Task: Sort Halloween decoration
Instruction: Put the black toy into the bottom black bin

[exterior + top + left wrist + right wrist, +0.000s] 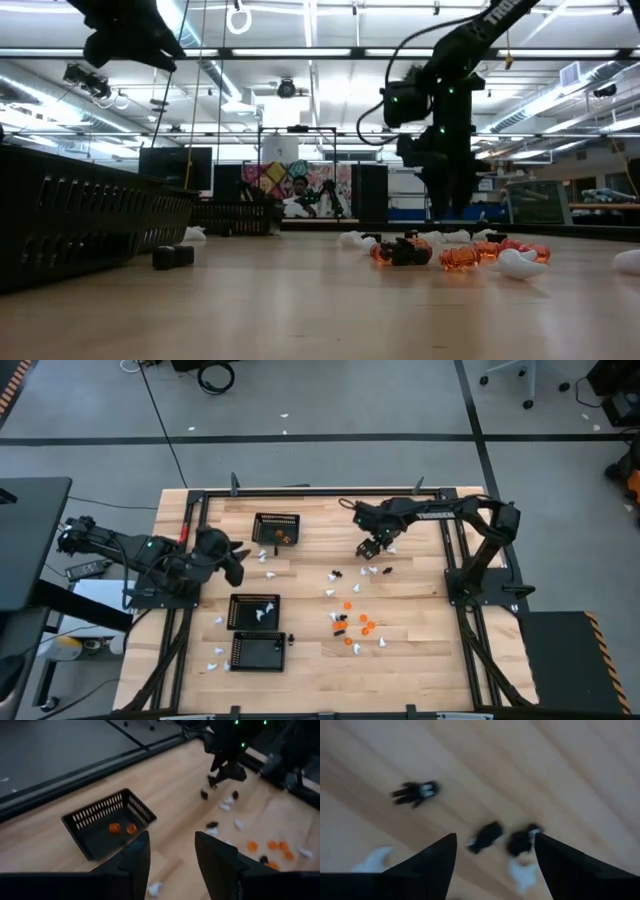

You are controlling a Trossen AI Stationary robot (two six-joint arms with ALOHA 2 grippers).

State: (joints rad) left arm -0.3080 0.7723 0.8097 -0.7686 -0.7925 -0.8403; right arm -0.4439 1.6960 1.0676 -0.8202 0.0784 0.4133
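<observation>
The Halloween decoration lies loose on the wooden table (420,650): orange pieces (365,625), white pieces (385,570) and black pieces (335,573) right of centre. My right gripper (368,550) hangs open above the far end of this scatter, pointing down. In its wrist view, black pieces (487,836) and a white one (524,872) lie below the open gripper (495,836), untouched. My left gripper (235,560) stands open and raised at the table's left, holding nothing (171,855).
Three black mesh baskets stand left of centre. The far one (277,528) holds orange pieces (122,828), the middle one (254,610) holds white pieces, and the near one (257,651) looks dark inside. A few white pieces (218,653) lie near the left baskets.
</observation>
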